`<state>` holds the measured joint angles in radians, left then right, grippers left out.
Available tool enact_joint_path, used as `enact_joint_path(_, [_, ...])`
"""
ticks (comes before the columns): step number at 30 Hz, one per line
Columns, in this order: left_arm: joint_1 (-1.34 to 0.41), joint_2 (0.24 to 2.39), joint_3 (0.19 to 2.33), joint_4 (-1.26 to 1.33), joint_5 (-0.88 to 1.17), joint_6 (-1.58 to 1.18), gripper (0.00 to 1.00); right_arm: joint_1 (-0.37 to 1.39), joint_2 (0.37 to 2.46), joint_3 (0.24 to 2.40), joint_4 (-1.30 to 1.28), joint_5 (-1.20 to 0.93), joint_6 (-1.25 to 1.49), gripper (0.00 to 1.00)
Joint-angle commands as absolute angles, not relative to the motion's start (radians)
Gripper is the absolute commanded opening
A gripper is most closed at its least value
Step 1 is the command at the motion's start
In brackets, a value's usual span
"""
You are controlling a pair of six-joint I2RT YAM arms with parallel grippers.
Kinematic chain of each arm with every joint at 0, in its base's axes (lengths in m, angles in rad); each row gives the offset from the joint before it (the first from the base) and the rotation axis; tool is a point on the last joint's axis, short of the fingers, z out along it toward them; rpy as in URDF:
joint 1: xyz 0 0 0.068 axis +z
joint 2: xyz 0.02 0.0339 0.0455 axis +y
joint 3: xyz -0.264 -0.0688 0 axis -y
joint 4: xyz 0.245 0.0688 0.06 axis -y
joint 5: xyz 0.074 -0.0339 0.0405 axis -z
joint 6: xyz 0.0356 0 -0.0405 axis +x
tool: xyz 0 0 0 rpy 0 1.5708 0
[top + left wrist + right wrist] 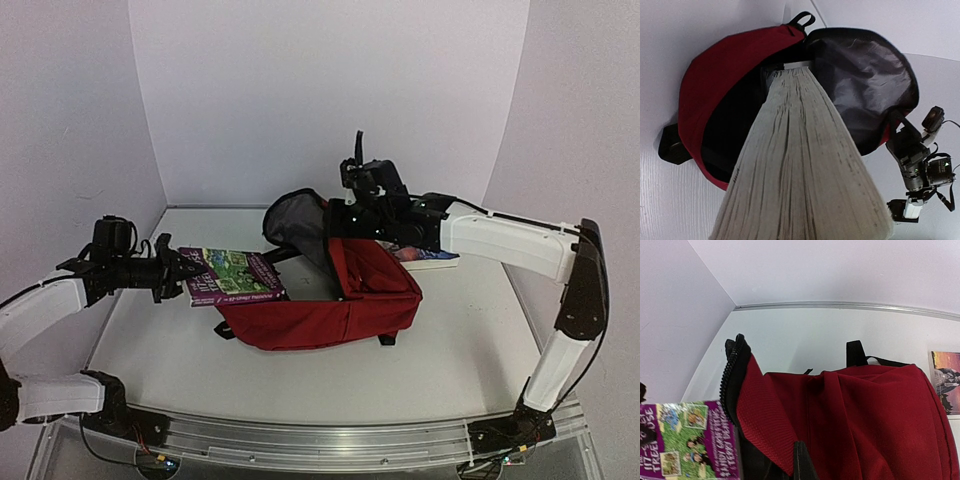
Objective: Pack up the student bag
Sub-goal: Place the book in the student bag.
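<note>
Jaws on your left gripper (183, 274) clamp the purple book (240, 277); right gripper (340, 218) pinches the student bag (345, 312) mouth open — insertion step. Next: slide book deeper.

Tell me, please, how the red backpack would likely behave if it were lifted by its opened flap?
Probably floppy: the backpack is soft fabric sagging in creases. Its grey-lined flap would likely collapse if the right gripper let go. It looks light, so a push from the paperback may shift it.
</note>
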<state>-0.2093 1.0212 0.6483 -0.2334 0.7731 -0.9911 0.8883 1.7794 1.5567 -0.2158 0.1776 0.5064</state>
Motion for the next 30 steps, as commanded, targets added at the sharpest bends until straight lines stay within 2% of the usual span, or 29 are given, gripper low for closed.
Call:
enact_joint_path(1, [-0.304, 1.097, 0.703, 0.074, 0.774, -1.066, 0.00, 0.886, 1.690, 1.555, -0.090, 0.158, 0.517, 0.00])
enact_joint_path(5, [-0.342, 1.192, 0.686, 0.213, 0.762, -1.116, 0.00, 0.901, 1.677, 1.548, -0.070, 0.149, 0.504, 0.00])
enact_joint_path(11, [-0.380, 1.292, 0.726, 0.271, 0.690, -1.115, 0.00, 0.944, 1.681, 1.566, -0.059, 0.157, 0.476, 0.00])
enact_joint_path(24, [-0.579, 1.652, 0.992, 0.316, 0.627, -1.083, 0.00, 1.033, 1.732, 1.634, -0.047, 0.257, 0.459, 0.00])
enact_joint_path(26, [-0.587, 1.667, 1.006, 0.279, 0.609, -1.065, 0.07, 1.034, 1.732, 1.634, -0.044, 0.263, 0.462, 0.00])
enact_joint_path(28, [-0.588, 1.653, 1.025, 0.175, 0.554, -1.006, 0.23, 1.034, 1.729, 1.631, -0.044, 0.265, 0.462, 0.00])
enact_joint_path(30, [-0.588, 1.622, 1.066, 0.003, 0.482, -0.931, 0.44, 1.034, 1.726, 1.627, -0.043, 0.269, 0.459, 0.00])
